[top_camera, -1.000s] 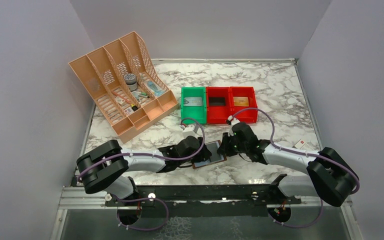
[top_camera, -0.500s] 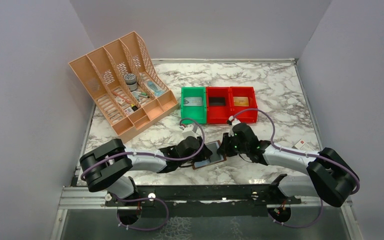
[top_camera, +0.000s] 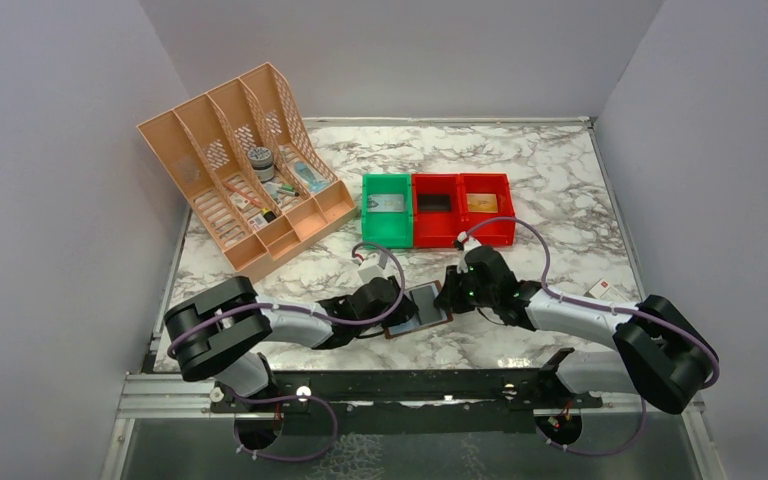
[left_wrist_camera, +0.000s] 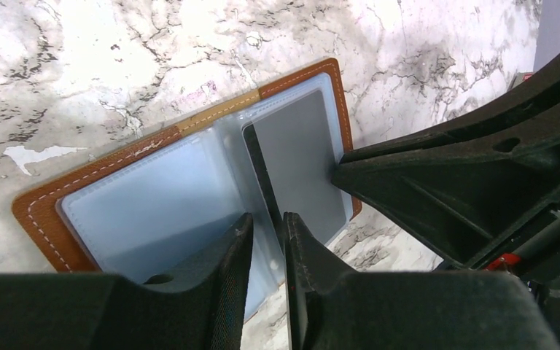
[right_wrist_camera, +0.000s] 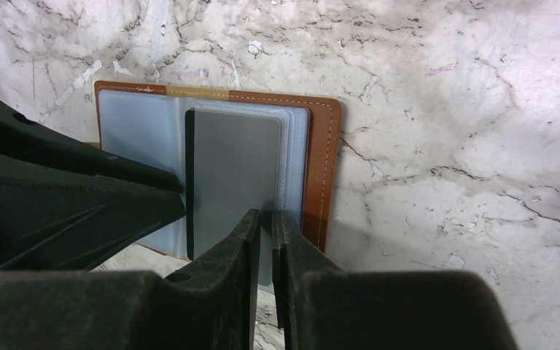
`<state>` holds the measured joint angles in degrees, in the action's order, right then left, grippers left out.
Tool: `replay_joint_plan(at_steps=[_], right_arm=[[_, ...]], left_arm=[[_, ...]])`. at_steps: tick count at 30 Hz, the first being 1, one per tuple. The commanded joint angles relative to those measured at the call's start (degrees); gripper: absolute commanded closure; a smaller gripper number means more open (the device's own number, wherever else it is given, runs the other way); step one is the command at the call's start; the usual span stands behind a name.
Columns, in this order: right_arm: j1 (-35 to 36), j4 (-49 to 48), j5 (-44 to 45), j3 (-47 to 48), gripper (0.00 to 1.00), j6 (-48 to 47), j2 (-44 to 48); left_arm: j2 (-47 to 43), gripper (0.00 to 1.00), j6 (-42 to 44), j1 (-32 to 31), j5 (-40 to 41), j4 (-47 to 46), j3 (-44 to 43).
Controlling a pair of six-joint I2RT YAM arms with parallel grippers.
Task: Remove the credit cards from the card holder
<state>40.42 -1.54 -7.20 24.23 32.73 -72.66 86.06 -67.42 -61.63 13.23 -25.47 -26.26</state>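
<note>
The card holder [top_camera: 430, 318] lies open on the marble between my two arms, brown leather with pale grey-blue sleeves [left_wrist_camera: 153, 197]. A grey credit card [right_wrist_camera: 237, 171] with a dark edge band [left_wrist_camera: 259, 171] sits in the sleeves on the holder's right half. My left gripper [left_wrist_camera: 265, 230] is closing on the card's dark left edge at the middle fold. My right gripper [right_wrist_camera: 266, 222] is shut on the near right edge of the holder's sleeves [right_wrist_camera: 295, 168]. The two grippers almost touch. Other cards are not seen in the holder.
A green bin [top_camera: 387, 208] and two red bins [top_camera: 460, 207] stand behind the holder. A peach desk organizer [top_camera: 245, 180] with small items is at the back left. A white-and-red small box [top_camera: 600, 288] lies just behind my right forearm.
My left wrist has shifted slightly left and to the front, still at the holder. My right arm has stayed put.
</note>
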Motion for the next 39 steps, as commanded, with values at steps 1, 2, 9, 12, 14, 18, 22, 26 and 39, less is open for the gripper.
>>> replay_joint_plan(at_steps=[1, 2, 9, 12, 14, 18, 22, 26, 39], right_arm=[[-0.1, 0.9, -0.4, -0.7, 0.87, 0.0, -1.2], [-0.2, 0.9, -0.5, -0.7, 0.87, 0.1, -1.2], [-0.1, 1.3, -0.8, -0.7, 0.87, -0.4, -0.8], [-0.1, 1.3, -0.8, -0.8, 0.88, -0.6, -0.6], [-0.2, 1.4, -0.7, -0.7, 0.88, -0.6, -0.6], [-0.1, 1.5, -0.7, -0.7, 0.88, -0.7, -0.5], [-0.1, 1.5, -0.7, -0.7, 0.88, -0.8, -0.5], [-0.1, 1.4, -0.7, -0.7, 0.88, -0.8, -0.6], [-0.1, 1.4, -0.5, -0.5, 0.88, -0.9, -0.6]], left_arm=[[2.4, 0.76, -2.4, -0.2, 1.8, -3.3, 0.2], [2.8, 0.76, -2.6, -0.2, 1.6, -4.0, 0.2], [4.0, 0.79, -2.5, -0.2, 0.6, -5.8, -0.4], [4.0, 0.83, -2.9, -0.2, 0.5, -6.3, -0.2], [3.9, 0.85, -3.0, -0.2, 0.6, -6.6, 0.1], [3.5, 0.91, -3.2, -0.2, 0.7, -6.8, 0.7], [2.9, 0.98, -3.3, -0.2, 0.9, -6.9, 1.2], [2.5, 1.0, -3.2, -0.2, 1.0, -6.9, 1.6], [-0.2, 1.0, -4.0, -0.2, 2.3, -6.8, 4.2]])
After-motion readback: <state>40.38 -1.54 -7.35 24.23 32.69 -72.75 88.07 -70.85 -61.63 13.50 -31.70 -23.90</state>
